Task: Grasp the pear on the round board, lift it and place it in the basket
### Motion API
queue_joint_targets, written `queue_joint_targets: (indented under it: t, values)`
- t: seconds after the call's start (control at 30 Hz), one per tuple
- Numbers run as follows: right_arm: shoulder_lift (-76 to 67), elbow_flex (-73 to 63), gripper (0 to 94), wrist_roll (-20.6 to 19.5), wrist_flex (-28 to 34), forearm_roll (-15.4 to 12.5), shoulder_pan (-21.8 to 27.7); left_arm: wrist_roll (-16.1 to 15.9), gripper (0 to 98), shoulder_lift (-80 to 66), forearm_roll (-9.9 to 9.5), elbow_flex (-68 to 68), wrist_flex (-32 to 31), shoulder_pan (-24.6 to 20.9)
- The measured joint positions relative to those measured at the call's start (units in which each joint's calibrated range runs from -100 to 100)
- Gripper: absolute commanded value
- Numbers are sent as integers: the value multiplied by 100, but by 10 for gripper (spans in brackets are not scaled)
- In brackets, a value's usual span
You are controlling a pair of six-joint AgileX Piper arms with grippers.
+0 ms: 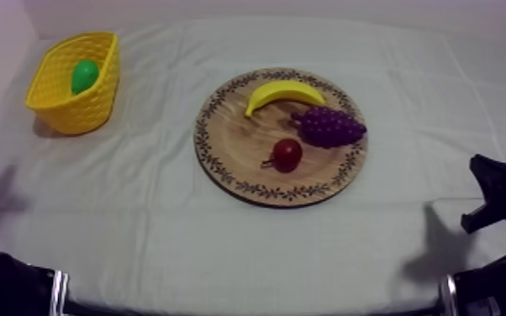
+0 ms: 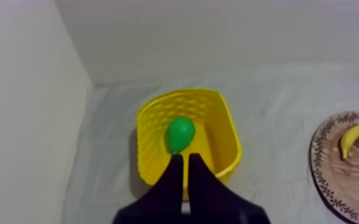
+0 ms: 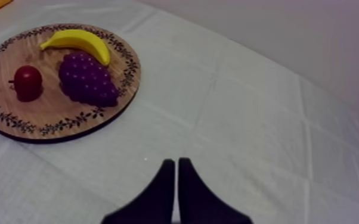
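Note:
A green pear (image 1: pixel 84 76) lies inside the yellow basket (image 1: pixel 58 109) at the table's far left; the left wrist view has the pear (image 2: pixel 180 134) in the basket (image 2: pixel 226 128) just beyond my left gripper (image 2: pixel 185 157), whose fingers lie together as a narrow wedge, holding nothing. The round wooden board (image 1: pixel 239 160) in the middle of the table carries a banana (image 1: pixel 283 93), a bunch of grapes (image 1: pixel 329 126) and a small red fruit (image 1: pixel 287 155). My right gripper (image 3: pixel 176 162) is shut on nothing over bare cloth, short of the board (image 3: pixel 50 119).
A wall stands close along the left of the basket. Part of my right arm (image 1: pixel 500 202) sits at the table's right edge. Bare cloth lies between basket and board and along the front.

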Motion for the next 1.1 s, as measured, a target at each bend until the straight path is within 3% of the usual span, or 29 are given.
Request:
queue_joint_targets:
  t: [0.2,0.43,0.7,1.1]
  values:
    - [0,0,3,0,0,0,0,-18,0,-1337,208,1577,-1053,-88]
    - [0,0,3,0,0,0,0,253,0,-2832,279,3602,-2150,-123]
    - [0,0,3,0,0,0,0,155,0,-3770,295,5037,-2206,-150]
    - [0,0,3,0,0,0,0,80,0,-4028,284,5201,-2253,-156]
